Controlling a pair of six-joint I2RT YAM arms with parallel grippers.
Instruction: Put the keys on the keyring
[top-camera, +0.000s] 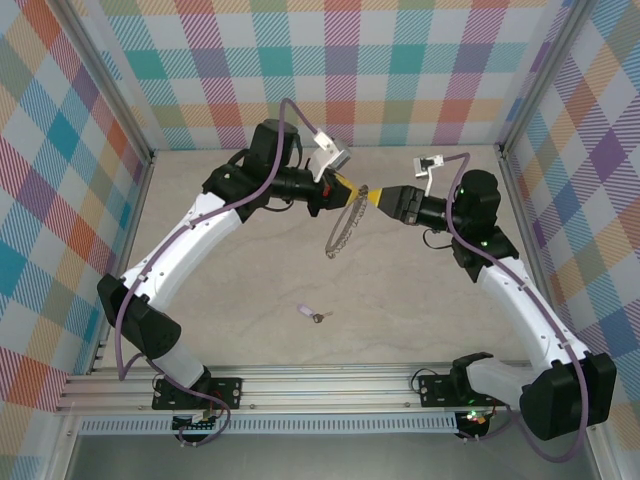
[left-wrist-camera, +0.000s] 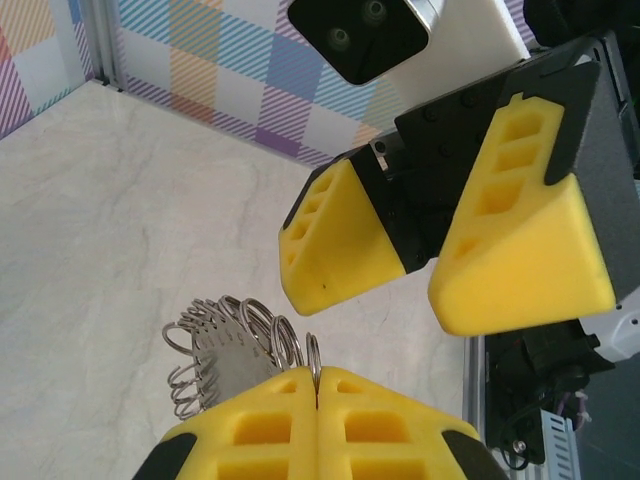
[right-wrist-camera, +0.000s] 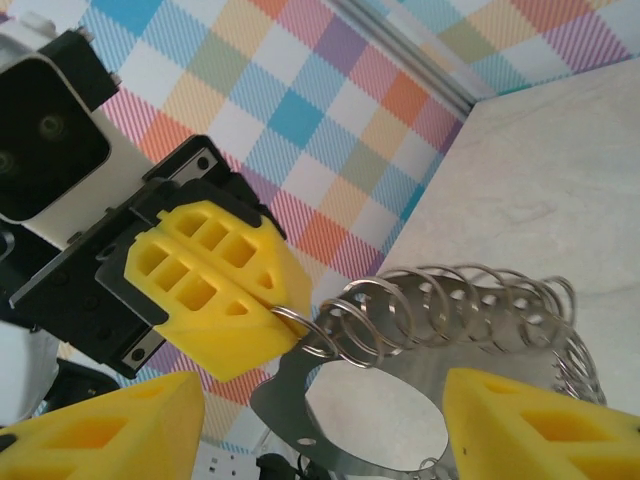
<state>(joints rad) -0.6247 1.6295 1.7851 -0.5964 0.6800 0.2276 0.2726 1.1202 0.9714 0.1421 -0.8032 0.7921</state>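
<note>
The keyring is a thin grey metal loop edged with several small wire rings; it hangs in the air at mid-table. My left gripper is shut on one small ring at its top, which the left wrist view shows pinched between the yellow pads. My right gripper faces it from the right, open, its fingers astride the keyring without touching it. The keys, a pale lilac tab with a small brownish bit, lie on the table nearer the arm bases.
Checked walls and aluminium posts enclose the pale table. A metal rail runs along the near edge between the arm bases. The two wrists are almost fingertip to fingertip above the table's middle.
</note>
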